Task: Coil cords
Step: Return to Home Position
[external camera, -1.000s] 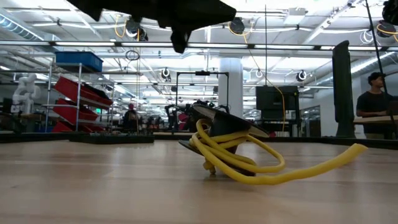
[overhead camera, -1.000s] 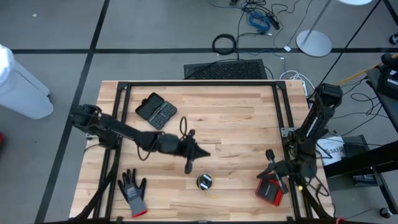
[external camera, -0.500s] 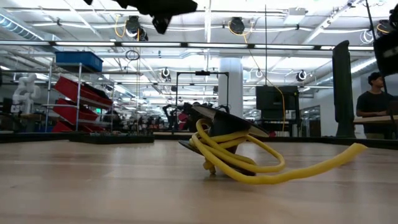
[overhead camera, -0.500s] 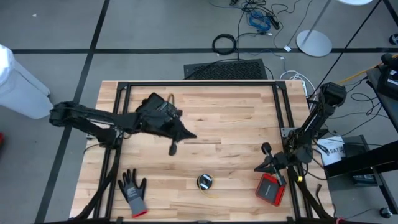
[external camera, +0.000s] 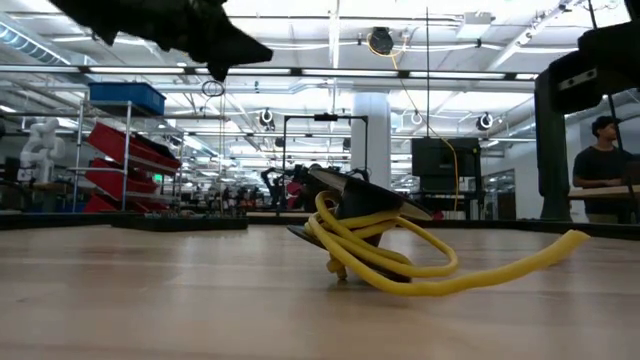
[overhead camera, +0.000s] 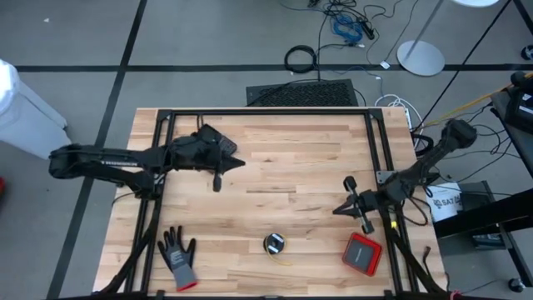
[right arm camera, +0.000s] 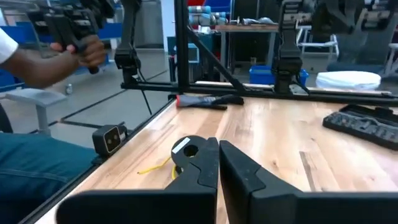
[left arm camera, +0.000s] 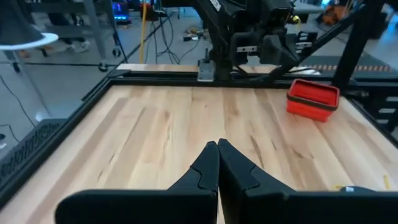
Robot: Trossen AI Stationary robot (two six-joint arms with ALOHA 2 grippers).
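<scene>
Both closed tight and empty above the surface [overhead camera: 300, 158]: left end effector [left arm camera: 217, 146] toward the rear left, right end effector [right arm camera: 217, 146] by the right edge, near the red box [overhead camera: 362, 254]. Yellow cord [overhead camera: 274, 243] coiled around its black spool [external camera: 362, 205], lying free at the front between glove [overhead camera: 177, 254] and box, loose tail trailing aside.

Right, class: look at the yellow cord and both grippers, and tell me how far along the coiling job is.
Done: the yellow cord lies wound in a small ring. In hand: nothing; the left gripper and right gripper are both shut, empty and well clear of it. Left: one loose tail sticks out of the coil; perhaps parking the arms.
</scene>
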